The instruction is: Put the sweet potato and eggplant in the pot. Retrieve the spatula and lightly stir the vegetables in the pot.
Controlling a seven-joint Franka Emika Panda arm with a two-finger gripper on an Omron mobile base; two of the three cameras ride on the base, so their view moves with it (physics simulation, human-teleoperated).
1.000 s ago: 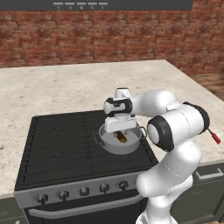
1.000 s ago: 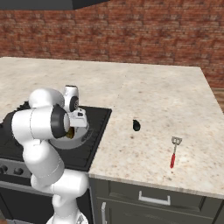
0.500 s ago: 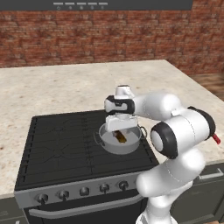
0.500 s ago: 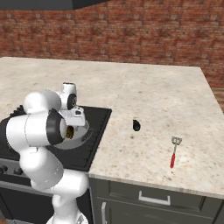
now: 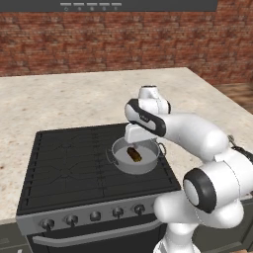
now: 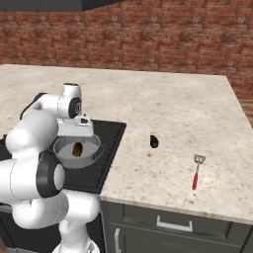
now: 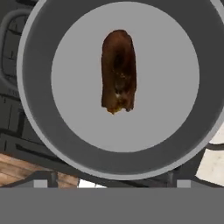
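The orange-brown sweet potato [image 5: 134, 154] [image 6: 77, 149] [image 7: 118, 70] lies loose on the pale floor of the grey pot [image 5: 121, 165] [image 6: 62, 158] [image 7: 39, 131], which stands on the stove's front right burner. My gripper [image 5: 137, 142] [image 6: 77, 137] [image 7: 112, 183] hovers just above the pot, pointing down, open, with nothing between its fingers. The dark eggplant [image 6: 154, 142] rests on the counter right of the stove. Further right, near the counter's front edge, lies the red-handled spatula [image 6: 196, 172].
The black stove top [image 5: 69, 158] spreads left of the pot, with knobs [image 5: 94, 216] along its front. Speckled counter [image 6: 188, 113] runs behind and to the right, up to a brick wall [image 5: 99, 39]. A range hood [image 5: 89, 5] hangs overhead.
The jaws have spread wide and let go of the sweet potato, which now lies in the pot. The arm's elbow has swung outward while the hand stayed over the pot.
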